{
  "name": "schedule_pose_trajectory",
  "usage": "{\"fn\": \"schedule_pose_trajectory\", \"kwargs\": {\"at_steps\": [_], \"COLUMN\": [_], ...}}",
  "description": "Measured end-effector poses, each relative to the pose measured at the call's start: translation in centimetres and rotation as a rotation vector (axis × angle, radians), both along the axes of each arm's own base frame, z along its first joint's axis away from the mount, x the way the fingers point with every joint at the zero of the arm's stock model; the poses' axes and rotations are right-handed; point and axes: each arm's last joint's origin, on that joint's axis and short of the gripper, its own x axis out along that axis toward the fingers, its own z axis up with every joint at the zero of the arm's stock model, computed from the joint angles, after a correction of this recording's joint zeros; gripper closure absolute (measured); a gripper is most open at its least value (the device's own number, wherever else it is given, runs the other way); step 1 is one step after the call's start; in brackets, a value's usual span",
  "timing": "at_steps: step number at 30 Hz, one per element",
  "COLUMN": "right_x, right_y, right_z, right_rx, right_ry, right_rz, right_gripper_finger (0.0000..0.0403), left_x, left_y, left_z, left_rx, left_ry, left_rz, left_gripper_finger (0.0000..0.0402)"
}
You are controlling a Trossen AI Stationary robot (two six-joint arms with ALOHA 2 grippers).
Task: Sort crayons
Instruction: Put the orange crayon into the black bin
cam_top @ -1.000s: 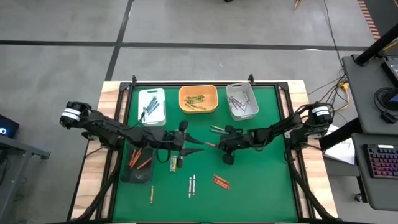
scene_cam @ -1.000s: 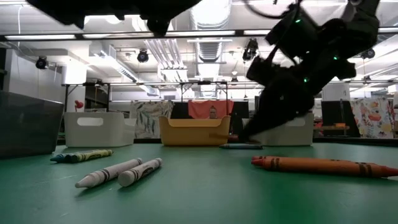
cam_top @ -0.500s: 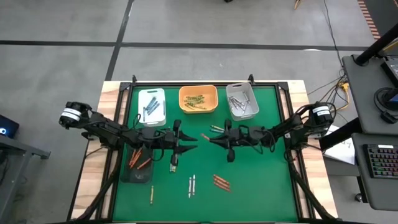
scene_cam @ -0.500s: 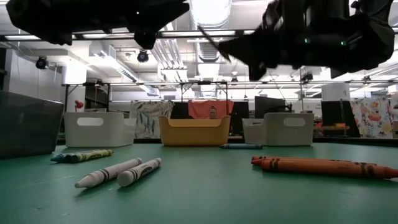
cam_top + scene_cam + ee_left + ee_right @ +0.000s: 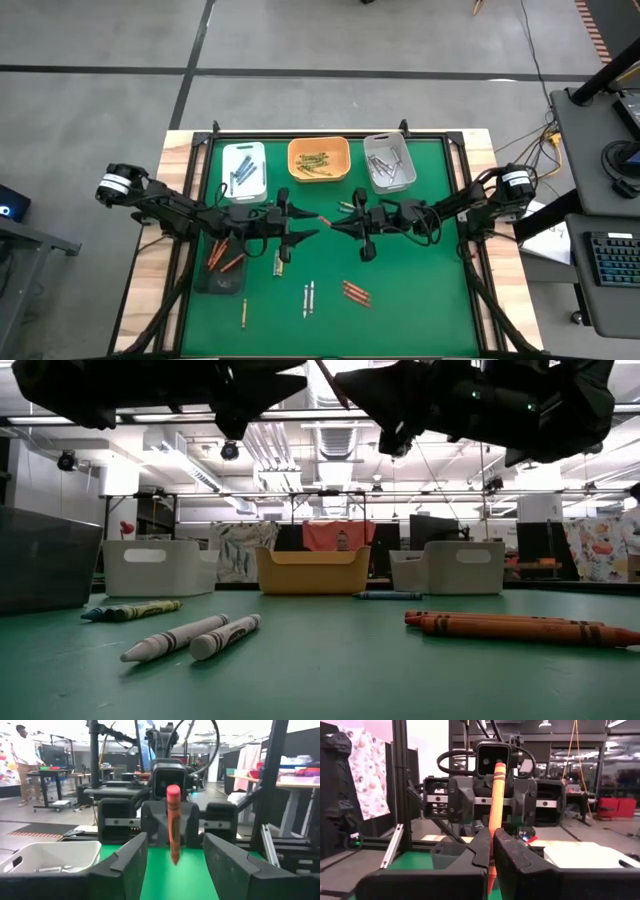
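Two arms of mine meet nose to nose above the middle of the green table (image 5: 420,300), and a hand-over is in progress, as I judge it. Largest first: four trays stand on the mat, a white tray (image 5: 244,170), an orange tray (image 5: 319,159) and a grey tray (image 5: 389,163) along the far edge, and a dark tray (image 5: 219,262) at my left holding red-orange crayons. My right gripper (image 5: 337,221) has its fingers shut on an orange crayon (image 5: 325,218), held in the air between my two wrists. My left gripper (image 5: 307,224) has its fingers spread wide on either side of that crayon's free end, not yet touching it. Next, I think, my left fingers must close squarely on the stick before my right ones let go. Loose crayons (image 5: 308,298) lie on the mat near the front.
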Motion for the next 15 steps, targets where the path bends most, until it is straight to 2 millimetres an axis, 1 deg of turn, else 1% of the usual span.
{"fn": "schedule_pose_trajectory", "kwargs": {"at_steps": [7,10,13,15], "right_x": [1.3,1.3,1.3,1.3], "right_y": [0.1,0.1,0.1,0.1], "right_z": [-0.1,-0.3,-0.4,-0.4], "right_rx": [-0.036,-0.055,-0.062,-0.065], "right_ry": [-0.002,0.002,0.002,0.002], "right_rz": [-0.010,-0.015,-0.017,-0.017], "right_gripper_finger": [0.0394,0.0394,0.0394,0.0394], "left_x": [1.6,2.0,2.0,1.9], "left_y": [-0.2,-0.2,-0.3,-0.2], "left_z": [0.3,0.5,0.6,0.5], "left_rx": [0.028,0.047,0.051,0.055], "left_ry": [-0.006,-0.012,-0.015,-0.013], "left_rz": [0.018,0.020,0.020,0.023], "left_gripper_finger": [0.0232,0.0238,0.0252,0.0270]}}
